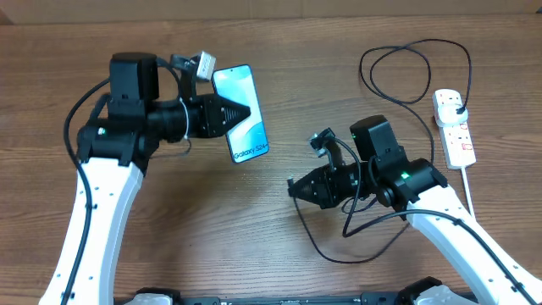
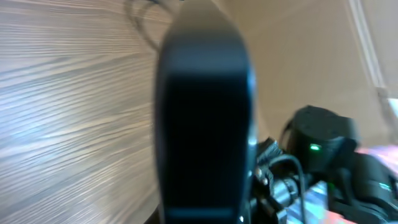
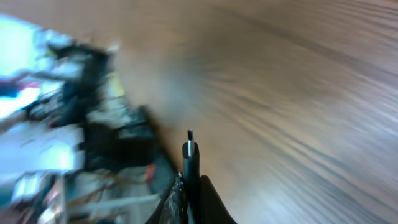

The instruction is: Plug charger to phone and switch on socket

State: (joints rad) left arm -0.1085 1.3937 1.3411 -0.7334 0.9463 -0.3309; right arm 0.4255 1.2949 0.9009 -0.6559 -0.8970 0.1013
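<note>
My left gripper [image 1: 246, 112] is shut on the phone [image 1: 241, 113], holding it above the table with its light blue lit screen up and the "Galaxy S24" end toward the front. In the left wrist view the phone [image 2: 205, 124] fills the middle as a dark slab. My right gripper [image 1: 292, 186] is shut on the charger's connector end [image 3: 189, 152], whose small tip points out past the fingers. The charger's black cable [image 1: 334, 250] loops on the table and runs back [image 1: 406, 63] to its white plug [image 1: 457, 108] in the socket [image 1: 455, 125], a white power strip at the right.
The socket's thick white cord [image 1: 468, 188] trails toward the front right. The left arm [image 1: 97, 195] and right arm [image 1: 457, 229] reach in from the front. The right arm shows blurred in the left wrist view [image 2: 323, 149].
</note>
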